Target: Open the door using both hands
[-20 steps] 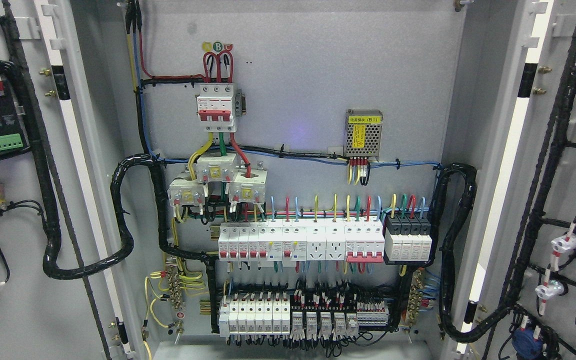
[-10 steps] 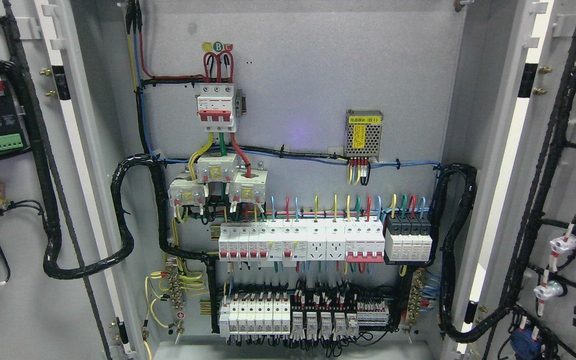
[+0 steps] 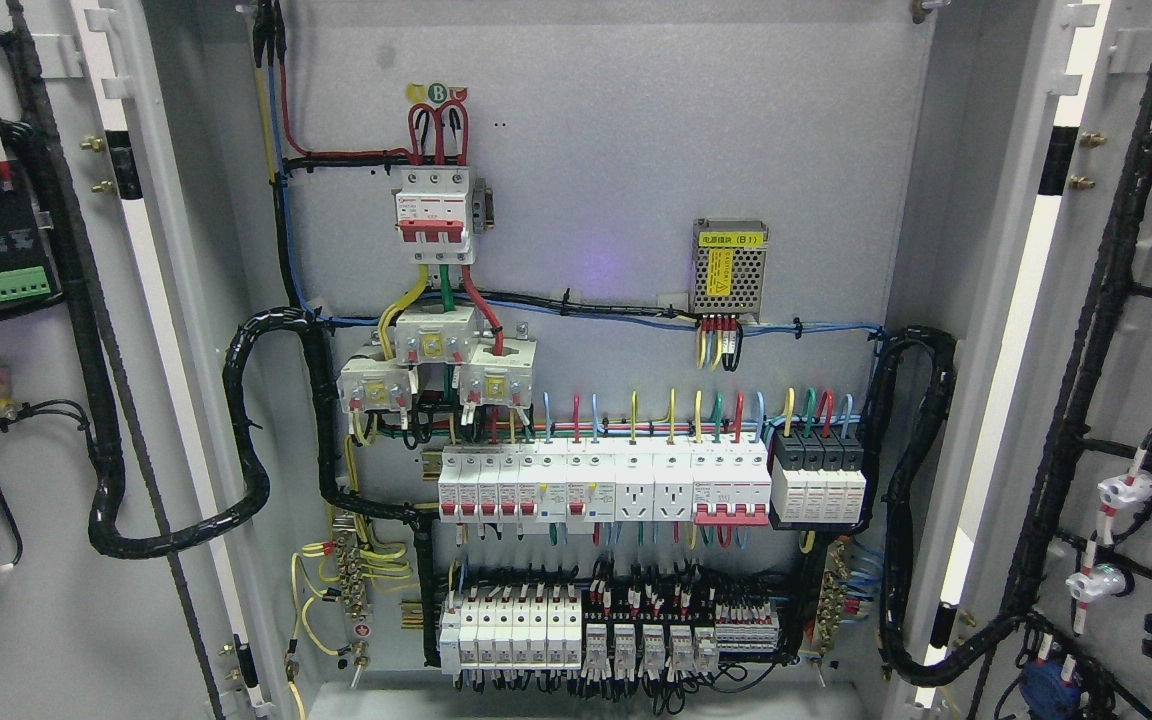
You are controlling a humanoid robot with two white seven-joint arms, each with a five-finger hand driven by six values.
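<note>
Head view: both doors stand swung wide, the left door (image 3: 26, 400) at the left edge and the right door (image 3: 1136, 400) at the right edge, each with its long axis upright and its wired inner face turned toward the camera, flanking the exposed cabinet interior (image 3: 596, 330). Neither hand is in view, so their state, and which lies nearer either door, cannot be told; in my judgement the opening appears complete.

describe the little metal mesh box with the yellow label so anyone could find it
Look at the grey back panel of the open cabinet, right of centre. The power supply box sits alone above the long breaker row. It alone has a perforated metal case, yellow labels, and short wires hanging below.
</note>
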